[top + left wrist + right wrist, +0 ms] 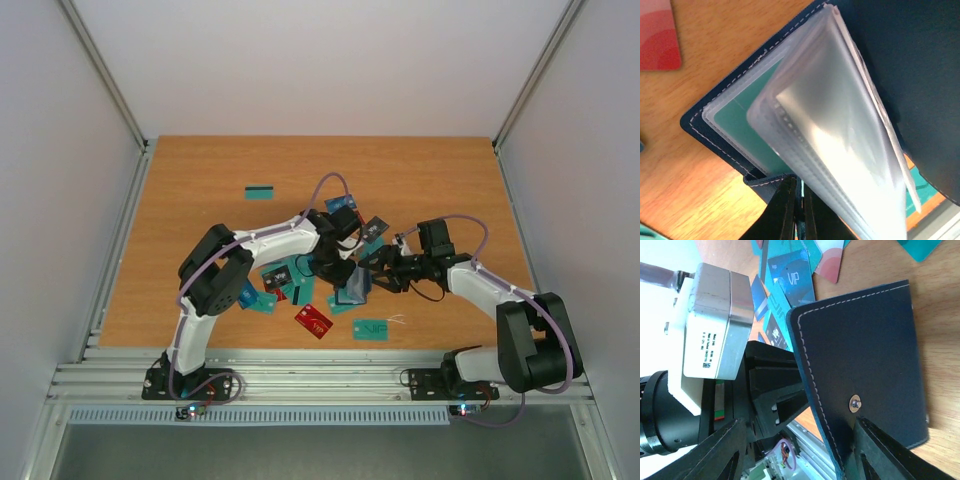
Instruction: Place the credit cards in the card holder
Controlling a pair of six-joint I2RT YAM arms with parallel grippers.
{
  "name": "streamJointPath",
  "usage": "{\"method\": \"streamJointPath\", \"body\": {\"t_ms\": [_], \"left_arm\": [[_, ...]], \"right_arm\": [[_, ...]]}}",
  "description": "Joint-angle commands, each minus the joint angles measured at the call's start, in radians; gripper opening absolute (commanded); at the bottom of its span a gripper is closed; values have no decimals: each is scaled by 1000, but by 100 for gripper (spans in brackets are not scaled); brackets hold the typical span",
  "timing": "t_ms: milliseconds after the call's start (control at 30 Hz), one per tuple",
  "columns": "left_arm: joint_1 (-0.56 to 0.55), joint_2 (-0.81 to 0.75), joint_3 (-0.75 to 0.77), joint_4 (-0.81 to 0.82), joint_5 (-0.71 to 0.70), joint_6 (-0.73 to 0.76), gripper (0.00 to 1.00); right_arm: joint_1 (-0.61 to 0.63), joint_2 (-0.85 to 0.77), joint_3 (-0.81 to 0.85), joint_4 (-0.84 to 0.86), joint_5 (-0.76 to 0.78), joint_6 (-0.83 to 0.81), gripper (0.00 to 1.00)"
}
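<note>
Card holder open at mid-table, pinched by the left gripper

The navy, white-stitched card holder [697,125] lies spread on the table [200,170] among scattered credit cards [314,320], its clear sleeves [840,130] fanned up and a teal card [732,117] in one. The left gripper [799,192], reaching in from above, is clamped tight on the holder's edge; the right gripper [800,430], stretched in low from the right, stands wide apart with the cover [865,340] between its fingers, not closed on it

Probably lab cell (white panels [300,60], aluminium framing [103,70]), wooden tabletop [200,180].
</note>
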Motion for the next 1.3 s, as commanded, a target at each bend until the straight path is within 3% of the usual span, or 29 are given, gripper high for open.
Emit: {"method": "streamJointPath", "body": {"t_ms": [0, 300, 867, 1267], "left_arm": [[16, -28, 33, 55, 128, -24, 0], [50, -81, -53, 137, 196, -51, 0], [101, -149, -257, 271, 215, -128, 1], [126, -105, -286, 293, 256, -121, 1]], "right_arm": [[8, -2, 29, 29, -4, 18, 60], [7, 18, 12, 73, 3, 44, 61], [54, 231, -4, 436, -55, 212, 59], [65, 235, 13, 460, -64, 236, 58]]}}
